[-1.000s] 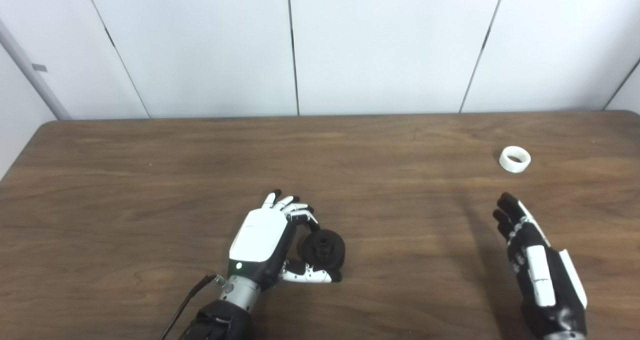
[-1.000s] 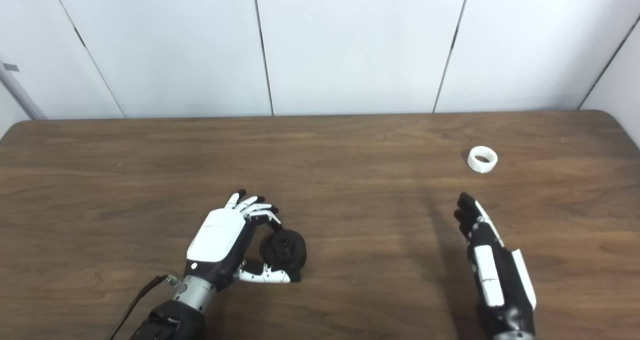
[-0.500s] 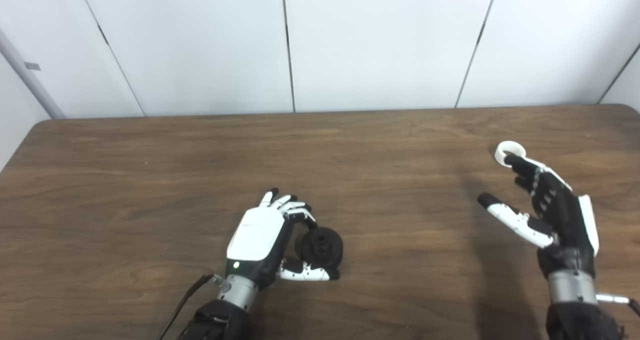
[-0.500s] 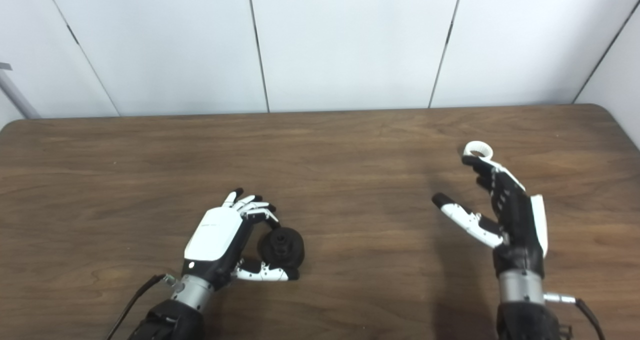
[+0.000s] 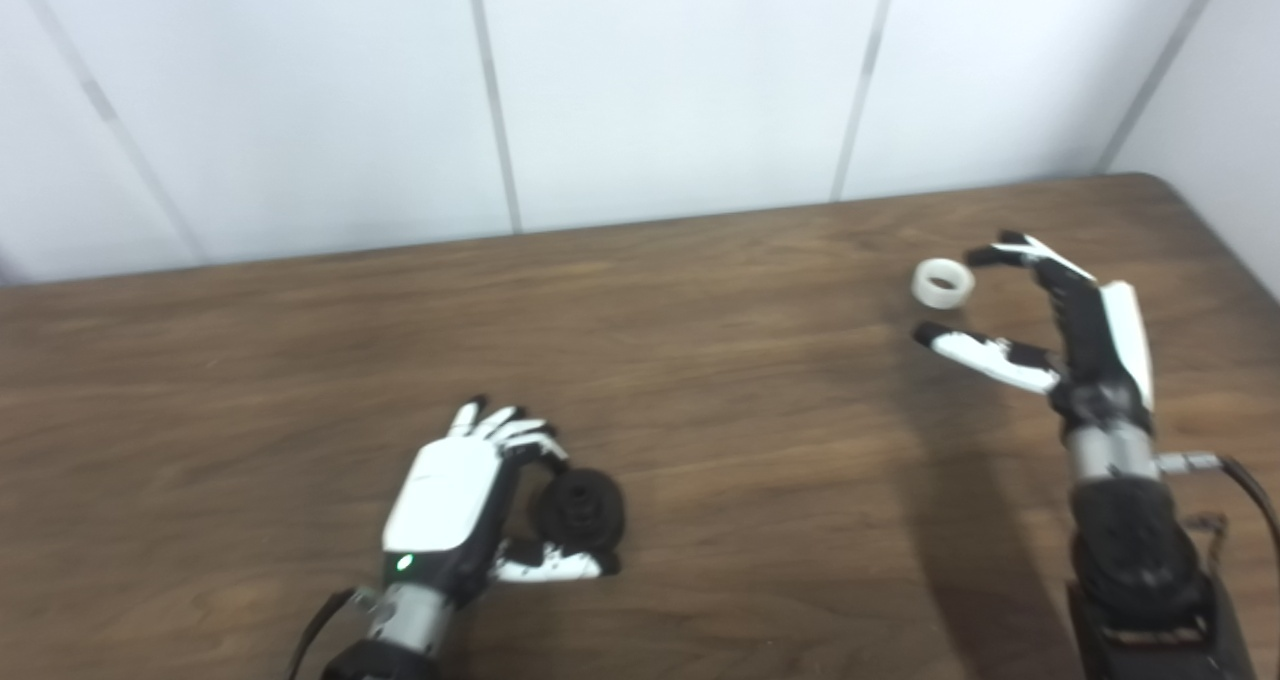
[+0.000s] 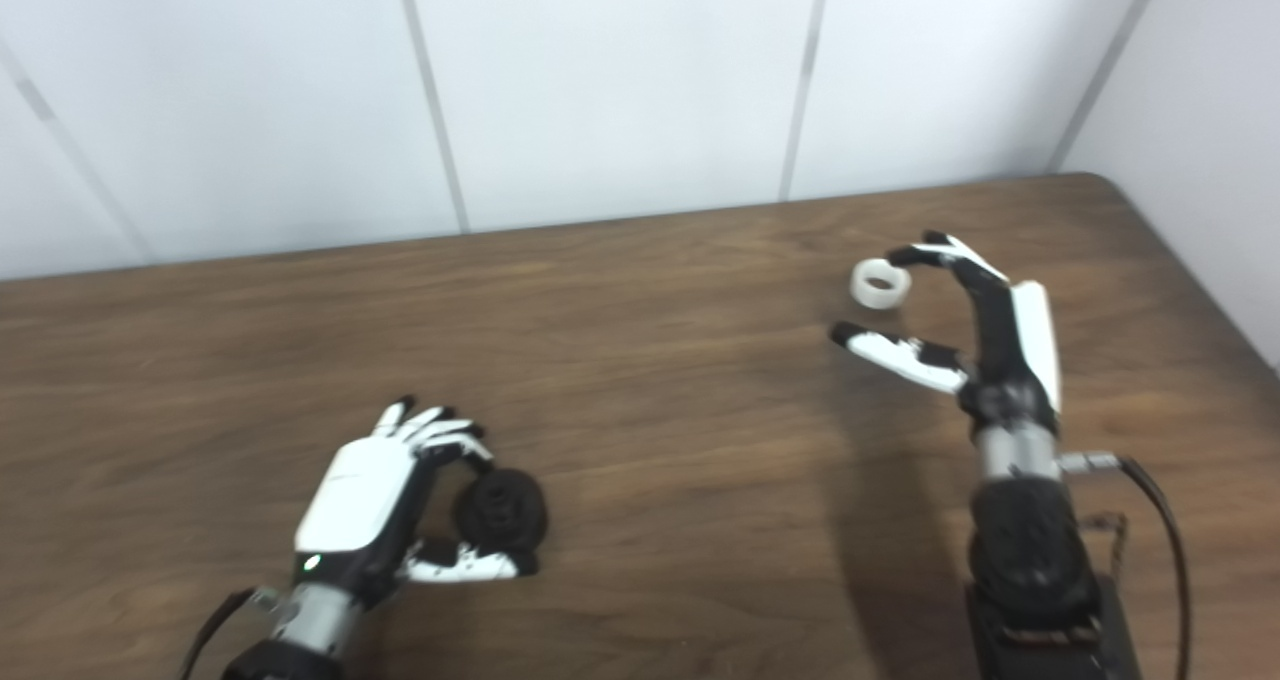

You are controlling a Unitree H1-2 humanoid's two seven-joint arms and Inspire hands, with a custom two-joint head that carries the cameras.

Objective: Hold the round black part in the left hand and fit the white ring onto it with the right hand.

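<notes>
Now reaching farther: right hand (image 5: 1075, 325), fingers (image 5: 1000, 253) apart near one white ring (image 5: 943, 283); left hand (image 5: 455, 495) clamped on one round black part (image 5: 583, 507).

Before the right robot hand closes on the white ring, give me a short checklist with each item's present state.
1. Left robot hand holds the round black part: ok, fingers and thumb wrapped around it, near the table.
2. White ring free and reachable: ok, it lies alone on the table.
3. Right robot hand open: ok, fingers and thumb spread.
4. Ring between fingers and thumb: not yet, fingertips still well above the ring, thumb nearer the robot.
5. Fingertips touching the ring: not yet.
6. Ring fitted on the black part: not ok, they lie far apart.
</notes>
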